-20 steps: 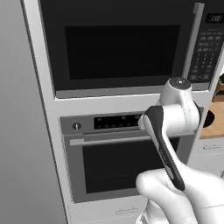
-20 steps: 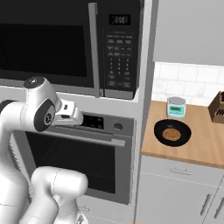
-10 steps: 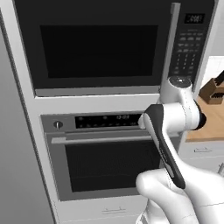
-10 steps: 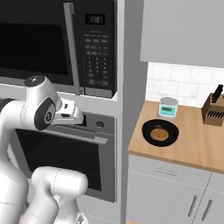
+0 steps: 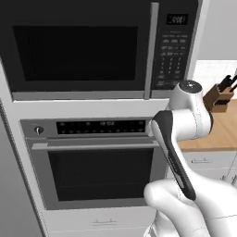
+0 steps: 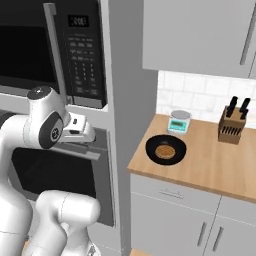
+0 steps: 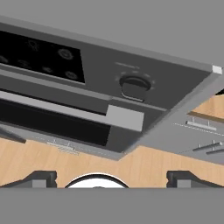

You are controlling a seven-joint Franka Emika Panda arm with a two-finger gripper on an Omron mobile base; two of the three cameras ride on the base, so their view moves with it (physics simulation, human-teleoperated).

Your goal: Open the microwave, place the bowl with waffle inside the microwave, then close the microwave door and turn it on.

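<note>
A steel-trimmed oven (image 5: 97,171) sits built into the tall cabinet, its knob (image 5: 39,130) at the left end of the control panel and a horizontal bar handle (image 5: 92,145) just below. On the wooden worktop (image 6: 215,167), a small kitchen scale (image 6: 179,121) stands by the back edge, and a knife block (image 6: 233,126) stands well to its right.
</note>
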